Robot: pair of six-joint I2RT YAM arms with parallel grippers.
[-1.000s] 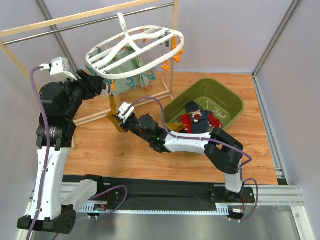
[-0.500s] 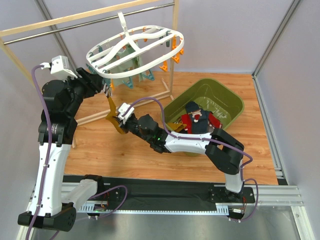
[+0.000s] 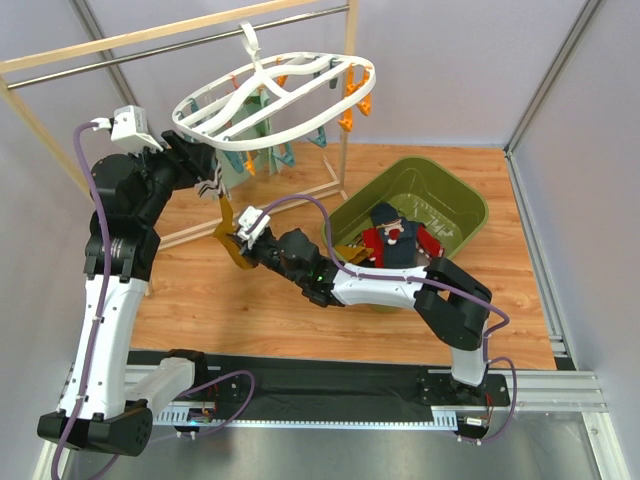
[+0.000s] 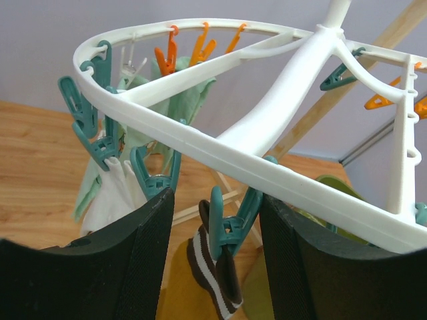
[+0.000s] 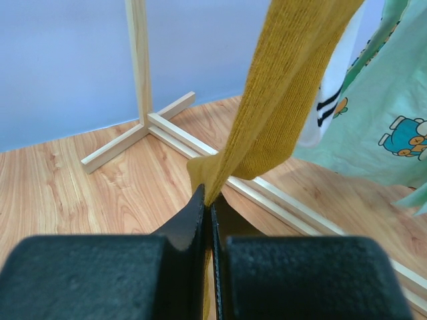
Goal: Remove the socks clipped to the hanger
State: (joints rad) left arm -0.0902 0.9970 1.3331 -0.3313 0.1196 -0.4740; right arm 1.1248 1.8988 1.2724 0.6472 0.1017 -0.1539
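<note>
Pulling the mustard sock (image 5: pixel 280 100) off its clip is the step in hand, and it takes 2 arms. The right gripper (image 5: pixel 208 200) has its jaws pressed together on the sock's lower end. From there the fabric runs up toward the hanger (image 3: pixel 270 100), which hangs by its hook from the metal rod (image 3: pixel 150 40). The left gripper (image 4: pixel 217 210) sits just under the hanger's white rim, with its jaws apart on either side of the teal clip (image 4: pixel 230 230). That clip bites the sock's brown striped cuff (image 4: pixel 212 277).

Next, I judge, the left jaws must squeeze the clip's handles, not its tip. Meanwhile the right arm should draw the sock down toward the green bin (image 3: pixel 445 190), where red and navy socks (image 3: pixel 398 240) lie. A mint printed cloth (image 5: pixel 387 113) hangs beside the mustard sock.
</note>
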